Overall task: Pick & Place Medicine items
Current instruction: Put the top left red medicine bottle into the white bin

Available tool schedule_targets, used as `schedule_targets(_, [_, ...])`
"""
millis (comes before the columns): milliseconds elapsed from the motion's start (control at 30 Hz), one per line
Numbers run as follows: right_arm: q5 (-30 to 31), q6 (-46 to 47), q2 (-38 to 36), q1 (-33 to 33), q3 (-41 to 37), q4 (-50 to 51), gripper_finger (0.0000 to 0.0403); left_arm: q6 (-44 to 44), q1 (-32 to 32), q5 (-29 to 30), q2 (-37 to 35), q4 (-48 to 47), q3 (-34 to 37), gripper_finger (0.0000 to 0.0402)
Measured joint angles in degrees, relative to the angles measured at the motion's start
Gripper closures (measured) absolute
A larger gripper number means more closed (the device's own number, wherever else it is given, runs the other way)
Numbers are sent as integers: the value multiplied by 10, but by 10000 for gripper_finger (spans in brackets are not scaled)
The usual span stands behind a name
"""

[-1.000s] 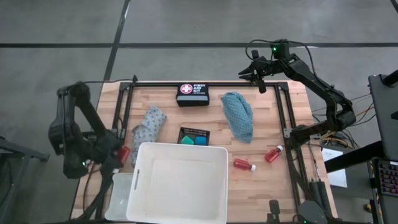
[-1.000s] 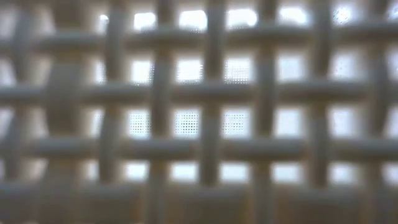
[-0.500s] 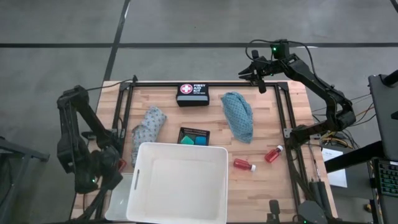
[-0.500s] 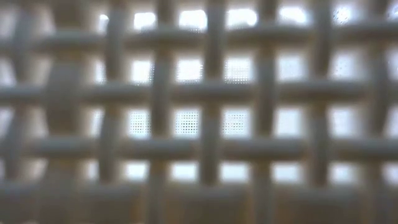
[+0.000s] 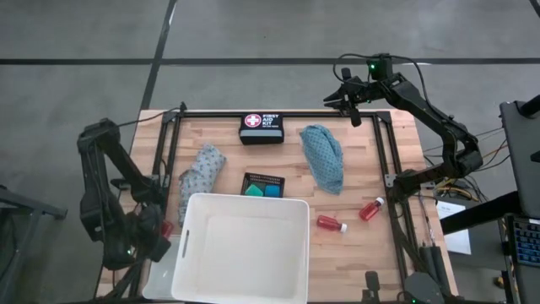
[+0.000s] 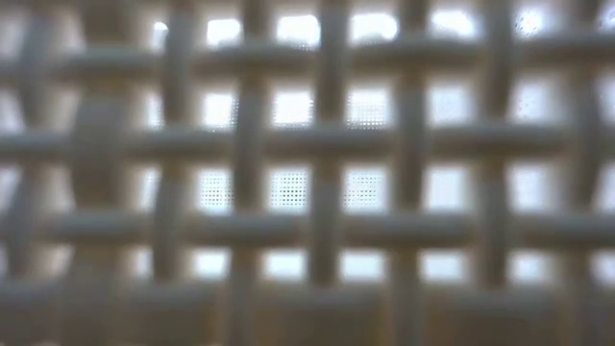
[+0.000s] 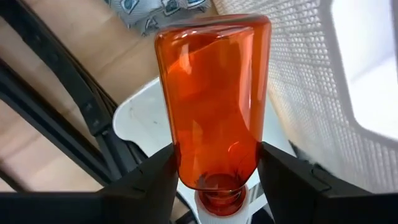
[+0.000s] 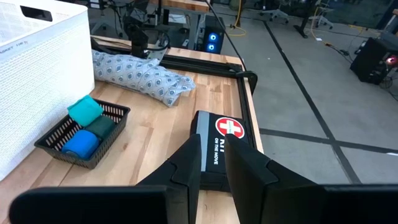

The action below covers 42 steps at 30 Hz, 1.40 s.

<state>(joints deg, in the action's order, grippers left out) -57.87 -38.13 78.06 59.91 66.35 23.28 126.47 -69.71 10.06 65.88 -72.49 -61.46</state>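
Wood tabletop [image 5: 380, 245], grey floor behind. Left gripper [image 7: 214, 174] sits over the tabletop's left part, clamped on a red bottle [image 7: 214, 99], cap end between its fingers [image 7: 149, 183]. White tub [image 5: 243, 249] just beside it on the inner side, a white lid under it; grey cloth [image 5: 200, 169] a bit beyond. Further out: mesh tray [image 5: 262, 184] with blue and green tubs, two more red bottles [image 5: 332, 223] past the tub, teal cloth [image 5: 325, 157] nearer the far side. Right gripper [image 8: 212, 162] hovers over the far edge, fingers nearly together, holding nothing, first aid kit [image 5: 261, 128] just ahead of it.
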Motion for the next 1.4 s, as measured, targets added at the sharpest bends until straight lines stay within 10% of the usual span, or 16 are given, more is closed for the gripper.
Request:
schedule_targets(433, [0,0,0,0,0,0,335,135,1,34,90,66,0,197])
schedule_targets(1033, [0,0,0,0,0,0,335,101,-9,57,139,126,31,197])
schedule_targets(1400, [0,0,0,0,0,0,335,-262,-21,88,62,108,36,197])
